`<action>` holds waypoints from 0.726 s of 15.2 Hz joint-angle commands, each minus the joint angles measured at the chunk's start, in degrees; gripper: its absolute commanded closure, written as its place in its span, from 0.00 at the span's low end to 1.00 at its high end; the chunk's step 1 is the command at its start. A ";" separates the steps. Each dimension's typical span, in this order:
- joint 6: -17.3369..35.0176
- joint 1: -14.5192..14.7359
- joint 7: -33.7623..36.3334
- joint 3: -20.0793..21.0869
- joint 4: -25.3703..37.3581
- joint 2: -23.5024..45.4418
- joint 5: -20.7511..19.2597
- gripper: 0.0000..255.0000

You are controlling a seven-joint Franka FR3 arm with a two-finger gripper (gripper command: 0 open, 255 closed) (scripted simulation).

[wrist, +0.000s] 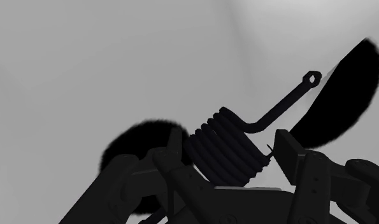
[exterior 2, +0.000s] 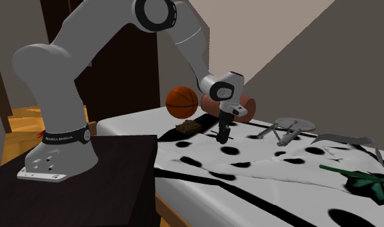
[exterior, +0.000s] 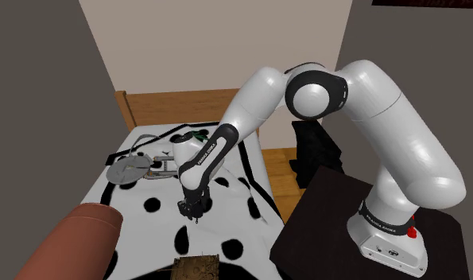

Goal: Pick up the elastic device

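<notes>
The elastic device is a black coil spring (wrist: 229, 149) with a long hooked arm ending in a small eye (wrist: 313, 77). It lies crosswise between my black fingers (wrist: 288, 151), which clasp the coil at both ends. My gripper (wrist: 227, 156) is shut on it. In the shoulder view the gripper (exterior: 191, 211) points down just over the white, black-spotted bed cover (exterior: 147, 227), near its middle. The second exterior view has the gripper (exterior 2: 223, 135) low over the same cover (exterior 2: 261, 171); the spring is too small to make out there.
A brown roll (exterior: 79, 239) lies at the bed's near corner with a small brown object (exterior: 196, 266) beside it. A grey saucer-shaped model (exterior: 131, 169) and a white object (exterior: 183, 147) lie further back. A basketball (exterior 2: 182, 100) and a green item (exterior 2: 364, 180) rest on the bed. The black stand (exterior: 338, 215) borders the bed.
</notes>
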 commanded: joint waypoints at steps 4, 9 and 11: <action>-1.62 -0.19 0.20 0.16 -0.98 -2.61 0.12 1.00; -3.82 -0.40 0.47 0.36 -1.85 -5.72 0.29 1.00; -4.75 -0.48 0.57 0.44 -2.12 -6.92 0.35 1.00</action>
